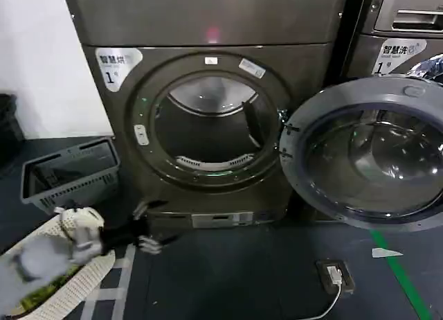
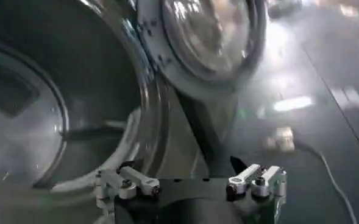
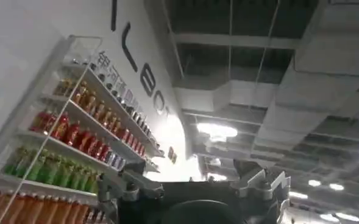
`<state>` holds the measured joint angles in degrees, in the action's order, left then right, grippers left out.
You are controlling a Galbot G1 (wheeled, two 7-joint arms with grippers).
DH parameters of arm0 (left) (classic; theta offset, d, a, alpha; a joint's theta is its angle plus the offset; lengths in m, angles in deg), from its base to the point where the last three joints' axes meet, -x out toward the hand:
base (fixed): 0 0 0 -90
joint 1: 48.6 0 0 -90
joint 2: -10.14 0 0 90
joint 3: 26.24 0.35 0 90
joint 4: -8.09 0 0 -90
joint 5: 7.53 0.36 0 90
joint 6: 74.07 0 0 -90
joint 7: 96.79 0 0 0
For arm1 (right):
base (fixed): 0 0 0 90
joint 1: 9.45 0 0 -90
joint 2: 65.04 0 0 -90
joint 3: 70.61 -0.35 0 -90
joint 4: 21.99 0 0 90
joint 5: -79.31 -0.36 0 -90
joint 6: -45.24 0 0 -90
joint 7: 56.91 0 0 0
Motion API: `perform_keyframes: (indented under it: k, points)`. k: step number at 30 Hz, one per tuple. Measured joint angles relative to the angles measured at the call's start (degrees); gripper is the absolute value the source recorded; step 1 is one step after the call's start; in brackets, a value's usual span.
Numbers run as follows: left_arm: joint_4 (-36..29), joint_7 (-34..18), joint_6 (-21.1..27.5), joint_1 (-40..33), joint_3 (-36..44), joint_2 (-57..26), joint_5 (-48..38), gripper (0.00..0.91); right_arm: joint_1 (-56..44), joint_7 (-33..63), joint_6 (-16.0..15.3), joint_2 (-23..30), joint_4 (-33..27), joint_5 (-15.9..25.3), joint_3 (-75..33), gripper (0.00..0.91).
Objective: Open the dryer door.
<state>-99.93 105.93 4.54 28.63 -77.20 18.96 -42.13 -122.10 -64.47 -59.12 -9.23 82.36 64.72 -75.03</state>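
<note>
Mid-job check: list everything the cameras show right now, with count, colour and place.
dryer door: one, chrome rim, dark glass, grey inner face; swung fully open to the right of the drum.
dryer: one, grey-bronze; centre, drum opening exposed.
neighbouring machine: one, grey, LG-marked; behind the open door.
baskets: two, one grey, one cream; floor, left of the dryer.
floor socket: one, dark, white plug; floor, right.
drinks shelves: red, green, orange bottles; right wrist view.
left pincer: open, low before the dryer.
right pincer: open, pointing at the ceiling.
</note>
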Motion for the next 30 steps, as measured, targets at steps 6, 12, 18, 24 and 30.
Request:
perform_keyframes:
  k: [6,12,18,24,30]
  points:
    - [1.94,1.07,1.41,2.55,0.44,-10.73,9.65,0.907,0.64,-0.54,0.08,-0.35,0.12,0.44,0.14,0.907]
    - [5.65,4.77,1.31,2.85,0.48,-15.27,14.91,0.907,0.67,-0.73,0.20,-0.39,0.01,0.57,0.80,0.907]
    - [9.54,8.36,1.64,3.25,-0.97,-17.49,16.97,0.907,0.57,-1.06,1.62,0.47,-0.52,0.87,1.44,0.907]
    - [12.65,12.47,2.17,3.25,-2.30,-18.47,20.66,0.907,0.84,-1.36,2.50,0.82,-1.28,1.46,2.36,0.907]
    - [16.08,16.45,1.60,3.62,-3.50,-18.18,22.28,0.907,0.33,-1.36,2.54,0.91,-1.44,1.22,2.06,0.907]
